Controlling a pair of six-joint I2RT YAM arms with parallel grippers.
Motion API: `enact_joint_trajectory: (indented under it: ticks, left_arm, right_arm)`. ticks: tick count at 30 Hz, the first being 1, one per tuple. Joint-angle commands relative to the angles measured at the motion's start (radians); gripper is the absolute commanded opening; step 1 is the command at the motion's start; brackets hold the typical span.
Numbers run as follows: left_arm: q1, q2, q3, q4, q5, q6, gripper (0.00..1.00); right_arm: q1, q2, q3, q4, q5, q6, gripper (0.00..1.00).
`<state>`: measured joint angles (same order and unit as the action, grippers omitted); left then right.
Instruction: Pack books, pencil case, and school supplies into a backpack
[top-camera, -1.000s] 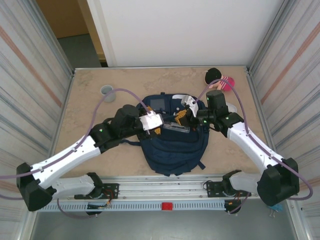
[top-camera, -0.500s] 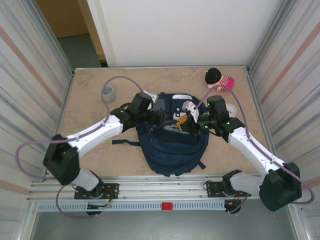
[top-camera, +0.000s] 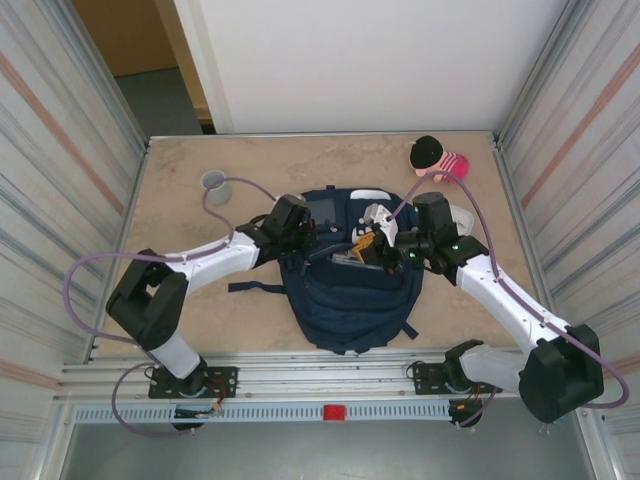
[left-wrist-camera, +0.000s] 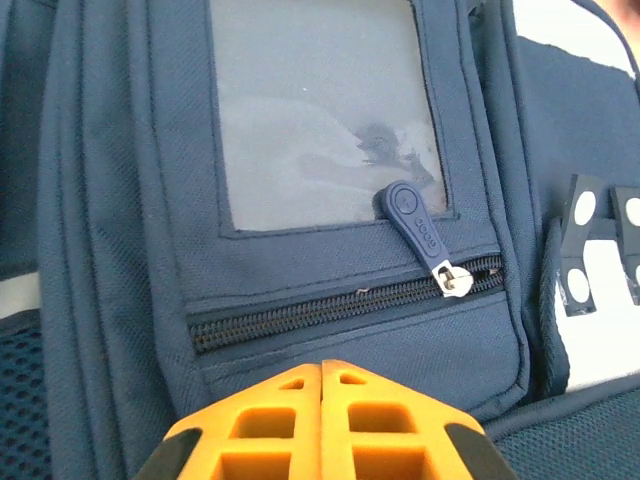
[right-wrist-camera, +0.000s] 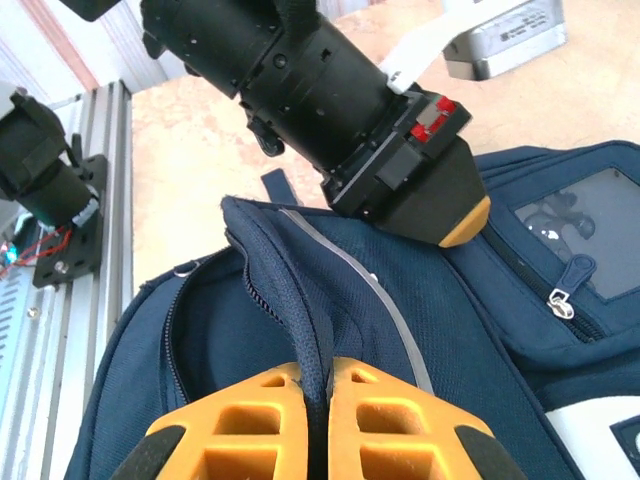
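The navy backpack (top-camera: 348, 295) lies flat mid-table, its front pocket with the grey square patch (left-wrist-camera: 320, 110) and a zip pull (left-wrist-camera: 422, 224) facing up. My left gripper (left-wrist-camera: 322, 368) is shut and empty, its orange tips together just below the pocket's zipper (left-wrist-camera: 340, 308). In the top view the left gripper (top-camera: 320, 242) is over the backpack's upper left. My right gripper (right-wrist-camera: 320, 372) is shut on the backpack's zippered edge, lifting it so the main compartment (right-wrist-camera: 215, 330) gapes. From above, the right gripper (top-camera: 368, 247) faces the left one. The books are out of view, but a clear case shows in the open compartment.
A grey cup (top-camera: 214, 181) stands at the back left. A black and pink object (top-camera: 437, 155) lies at the back right, and a white object (top-camera: 462, 215) sits beside the right arm. Metal walls close both sides, and a rail (top-camera: 330, 380) runs along the near edge.
The left arm has drawn its elbow inward and lowered its gripper over the front pocket, and its jaws have gone from open to shut. The right arm has held still.
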<state>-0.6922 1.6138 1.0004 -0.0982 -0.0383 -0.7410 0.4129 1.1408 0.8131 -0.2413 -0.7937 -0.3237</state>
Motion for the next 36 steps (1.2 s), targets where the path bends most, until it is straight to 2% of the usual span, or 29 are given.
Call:
enact_joint_trajectory:
  ticks: [1, 8, 10, 12, 13, 14, 16, 18, 21, 23, 25, 26, 27, 29, 31, 34, 36]
  left_arm:
    - [-0.003, -0.117, -0.108, 0.034, -0.058, -0.124, 0.00]
    - [-0.090, -0.391, -0.340, 0.039, -0.291, -0.327, 0.00]
    - [-0.115, -0.433, -0.381, 0.045, -0.319, -0.361, 0.00]
    - [-0.118, -0.455, -0.396, 0.061, -0.301, -0.363, 0.00]
    - [-0.118, -0.460, -0.391, 0.068, -0.290, -0.351, 0.04]
    - [-0.117, -0.462, -0.374, 0.063, -0.280, -0.338, 0.12]
    - [-0.115, -0.460, -0.324, 0.041, -0.256, -0.307, 0.38]
    - [-0.105, -0.451, -0.261, 0.010, -0.218, -0.282, 0.55]
    - [-0.074, -0.415, -0.157, -0.069, -0.114, -0.294, 0.68]
    - [-0.048, -0.381, -0.088, -0.150, -0.058, -0.292, 0.70]
    - [-0.019, -0.346, -0.038, -0.204, -0.025, -0.243, 0.70]
    - [0.000, -0.327, -0.015, -0.224, -0.015, -0.217, 0.71]
    - [0.024, -0.305, 0.005, -0.239, 0.005, -0.195, 0.71]
    - [0.072, -0.259, 0.034, -0.250, 0.043, -0.157, 0.71]
    - [0.111, -0.205, 0.066, -0.251, 0.086, -0.128, 0.72]
    - [0.129, -0.104, 0.135, -0.275, 0.106, -0.066, 0.72]
    - [0.132, -0.040, 0.162, -0.259, 0.140, -0.055, 0.72]
  right_arm:
    - [0.003, -0.029, 0.018, 0.005, -0.003, -0.039, 0.00]
    - [-0.003, 0.024, 0.054, 0.012, -0.012, -0.078, 0.00]
    - [-0.003, 0.047, 0.072, 0.012, -0.037, -0.092, 0.00]
    - [-0.002, 0.062, 0.093, -0.008, -0.064, -0.114, 0.00]
    - [-0.002, 0.062, 0.098, -0.014, -0.071, -0.121, 0.00]
    - [-0.002, 0.057, 0.097, -0.019, -0.077, -0.133, 0.00]
    - [0.003, 0.041, 0.088, -0.029, -0.084, -0.155, 0.00]
    - [0.014, 0.022, 0.075, -0.042, -0.070, -0.181, 0.00]
    - [0.083, -0.005, 0.057, -0.112, 0.024, -0.275, 0.00]
    - [0.165, -0.030, 0.023, -0.143, 0.142, -0.326, 0.00]
    - [0.216, -0.041, -0.008, -0.163, 0.203, -0.339, 0.06]
    - [0.227, -0.045, -0.016, -0.172, 0.213, -0.322, 0.17]
    - [0.227, -0.047, -0.016, -0.178, 0.221, -0.287, 0.35]
    - [0.219, -0.057, 0.000, -0.173, 0.275, -0.130, 0.55]
    - [0.173, -0.066, 0.040, -0.195, 0.278, 0.069, 0.64]
    - [0.026, -0.074, 0.082, -0.227, 0.232, 0.405, 0.67]
    - [-0.069, -0.083, 0.071, -0.245, 0.141, 0.527, 0.67]
